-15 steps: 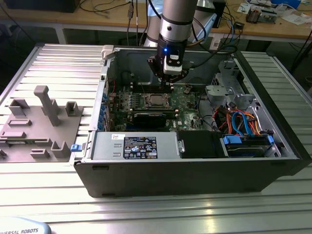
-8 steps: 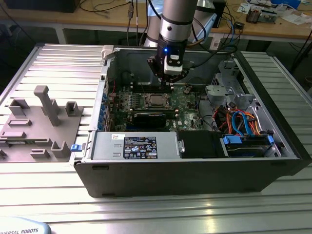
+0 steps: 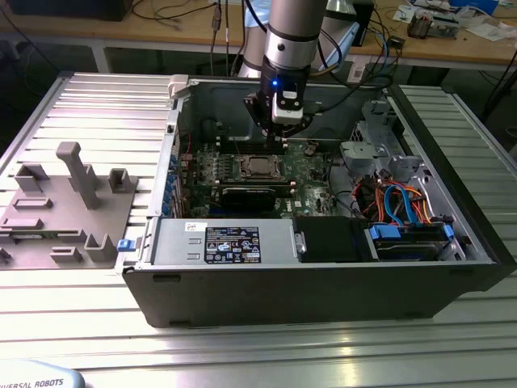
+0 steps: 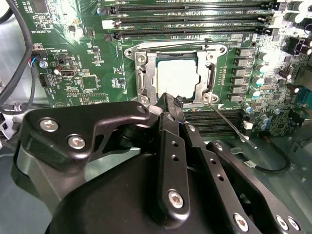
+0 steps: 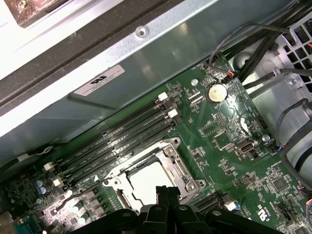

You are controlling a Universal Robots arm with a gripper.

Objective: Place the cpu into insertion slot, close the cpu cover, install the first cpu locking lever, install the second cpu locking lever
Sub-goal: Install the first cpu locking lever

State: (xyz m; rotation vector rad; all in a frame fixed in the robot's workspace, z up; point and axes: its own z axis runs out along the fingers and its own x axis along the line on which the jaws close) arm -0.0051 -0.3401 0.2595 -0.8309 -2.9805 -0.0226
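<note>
The cpu (image 4: 176,77) lies flat in the insertion slot (image 3: 258,167) on the green board, its pale silver top showing. Over it rests the cpu cover (image 4: 213,78), a silver frame lying down around the chip. A thin wire locking lever (image 4: 229,126) sticks out from one corner of the socket, unlatched and angled away. My gripper (image 4: 170,100) hovers just off the socket's edge, its black fingers (image 5: 163,191) pressed together with nothing between them. In the first wrist view the cpu (image 5: 146,181), cover (image 5: 171,161) and loose lever (image 5: 78,195) show again.
Long black memory slots (image 4: 195,19) run along both sides of the socket. Case walls (image 3: 174,145) enclose the board. Cables and drives (image 3: 396,202) fill the exterior view's right, and the power supply (image 3: 226,242) sits in front. A grey fixture (image 3: 73,202) stands outside the case.
</note>
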